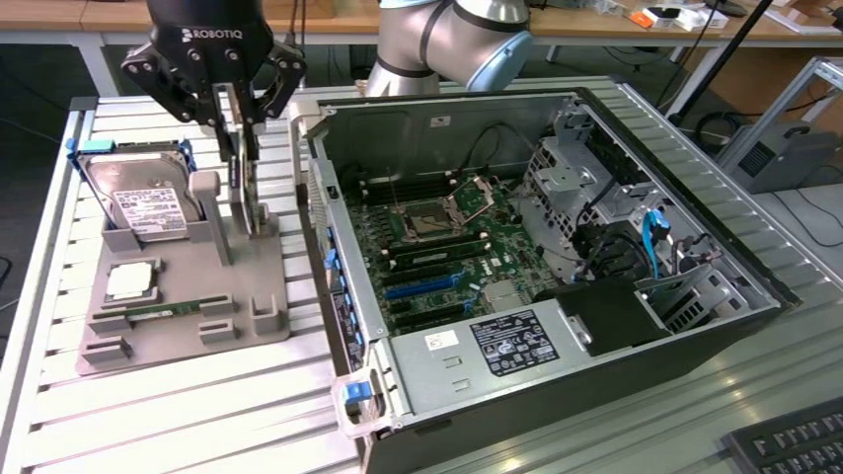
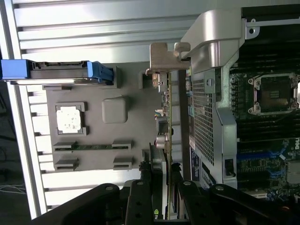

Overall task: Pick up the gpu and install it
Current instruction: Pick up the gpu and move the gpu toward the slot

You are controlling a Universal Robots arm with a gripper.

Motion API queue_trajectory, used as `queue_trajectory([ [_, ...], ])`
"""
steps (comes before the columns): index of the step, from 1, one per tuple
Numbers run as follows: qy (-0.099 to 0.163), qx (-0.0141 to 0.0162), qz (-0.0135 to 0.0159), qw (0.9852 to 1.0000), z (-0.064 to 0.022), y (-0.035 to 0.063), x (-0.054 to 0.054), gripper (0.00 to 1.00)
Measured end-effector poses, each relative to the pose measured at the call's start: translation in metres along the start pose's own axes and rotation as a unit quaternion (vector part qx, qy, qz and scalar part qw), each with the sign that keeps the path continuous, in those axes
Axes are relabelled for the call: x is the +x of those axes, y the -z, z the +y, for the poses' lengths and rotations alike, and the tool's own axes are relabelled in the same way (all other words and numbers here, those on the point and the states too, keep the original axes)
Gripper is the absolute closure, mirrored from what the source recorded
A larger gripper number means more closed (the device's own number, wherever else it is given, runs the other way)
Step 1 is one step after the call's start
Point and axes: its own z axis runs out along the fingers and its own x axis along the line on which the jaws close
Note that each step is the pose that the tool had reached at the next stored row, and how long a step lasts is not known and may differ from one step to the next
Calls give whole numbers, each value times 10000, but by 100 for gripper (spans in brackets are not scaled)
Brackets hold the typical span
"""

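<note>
I am holding my gripper (image 1: 235, 128) above the grey holder tray (image 1: 172, 296), which is sitting on the slatted table (image 1: 172, 405) toward the exterior view's left. The jaws are standing partly closed, and they are pinching the gpu (image 1: 245, 193) by its two flat faces. The card is standing on edge, upright, just over the tray's near-case side. I cannot tell whether its lower edge is resting in the holder or hanging just clear of it. In the wrist view I am seeing the gpu (image 2: 168, 122) edge-on, running out from between my fingers (image 2: 139, 201), with its metal bracket (image 2: 164, 54) at the far end. My gripper (image 2: 163, 180) is gripping the end opposite that bracket. The card is lying between the hard drive (image 1: 145, 202) (the silver one, propped in its blue-ended cradle) and the open computer case (image 1: 737, 247), just beside the case's perforated wall. On the tray, a processor chip (image 1: 132, 281) and a RAM stick (image 1: 152, 314) are sitting in their own recesses, apart from the card. Inside the case the motherboard (image 1: 421, 247) is lying exposed.
</note>
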Motion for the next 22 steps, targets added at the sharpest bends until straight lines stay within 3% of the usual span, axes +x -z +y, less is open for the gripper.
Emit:
queue_trajectory([
  [22,0,0,0,10000,-14,193,-6,73],
])
